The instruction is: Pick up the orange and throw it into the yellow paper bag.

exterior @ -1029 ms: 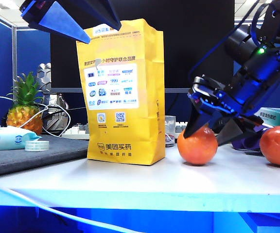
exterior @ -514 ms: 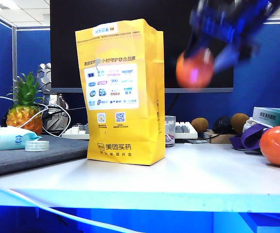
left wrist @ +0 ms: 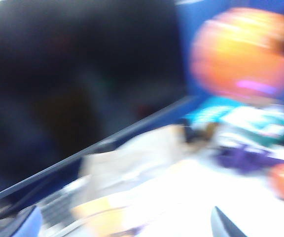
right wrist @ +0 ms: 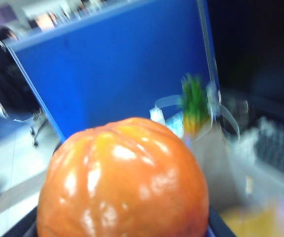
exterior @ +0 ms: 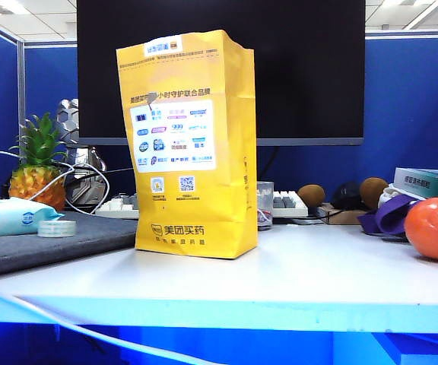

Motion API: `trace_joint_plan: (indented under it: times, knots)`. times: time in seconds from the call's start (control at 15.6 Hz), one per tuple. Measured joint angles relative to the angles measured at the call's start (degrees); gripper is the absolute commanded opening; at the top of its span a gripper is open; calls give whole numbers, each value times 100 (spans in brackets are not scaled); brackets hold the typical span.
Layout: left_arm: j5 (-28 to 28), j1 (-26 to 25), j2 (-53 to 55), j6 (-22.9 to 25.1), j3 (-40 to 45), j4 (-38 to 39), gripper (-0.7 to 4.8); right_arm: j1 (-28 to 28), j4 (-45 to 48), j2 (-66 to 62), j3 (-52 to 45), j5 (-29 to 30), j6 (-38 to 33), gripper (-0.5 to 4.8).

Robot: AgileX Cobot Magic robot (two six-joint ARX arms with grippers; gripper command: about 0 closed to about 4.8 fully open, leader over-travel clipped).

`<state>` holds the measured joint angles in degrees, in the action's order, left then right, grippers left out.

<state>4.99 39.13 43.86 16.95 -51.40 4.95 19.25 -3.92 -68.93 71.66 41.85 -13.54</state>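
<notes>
The right gripper [right wrist: 127,232] is clenched on the orange [right wrist: 124,180], which fills the lower part of the right wrist view. Only the dark tips of the jaws show at both sides of the fruit. In the exterior view neither arm appears, so the orange is carried high, above what that camera sees. This height makes sense, because the yellow paper bag [exterior: 188,144] is tall and its mouth opens upward; the fruit must come over the rim before it can fall in.

The bag stands upright on the bench [exterior: 310,277], near the middle and toward the back edge. A second, redder fruit [exterior: 436,228] lies at the right edge of the bench and is not the one to take.

The left gripper [left wrist: 124,224] shows only two finger tips set well apart, so it is released and holds nothing. Its view is much blurred; the big orange shape [left wrist: 245,49] there is probably the carried orange, seen from the side.
</notes>
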Motion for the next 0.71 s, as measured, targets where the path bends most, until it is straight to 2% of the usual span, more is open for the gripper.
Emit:
trace_joint_plan:
  times: [0.06, 0.19, 0.51, 0.58, 0.64, 0.71]
  knots:
    - [-195, 0, 31, 0, 2, 2, 479, 24, 348, -225, 2, 0, -44, 243]
    - [-251, 0, 90, -79, 2, 9, 479, 24, 715, -918, 87, 0, -177, 256]
    - [-260, -2, 243, -243, 2, 337, 479, 170, 798, -2479, 1460, 323, -553, 292]
    - [-240, -2, 280, -243, 2, 420, 479, 173, 789, -2594, 1504, 374, -645, 416]
    - [-201, -2, 306, -240, 4, 511, 479, 166, 769, -2664, 1515, 387, -667, 479]
    - [-177, -4, 334, -240, 13, 520, 479, 162, 754, -2693, 1519, 385, -682, 479]
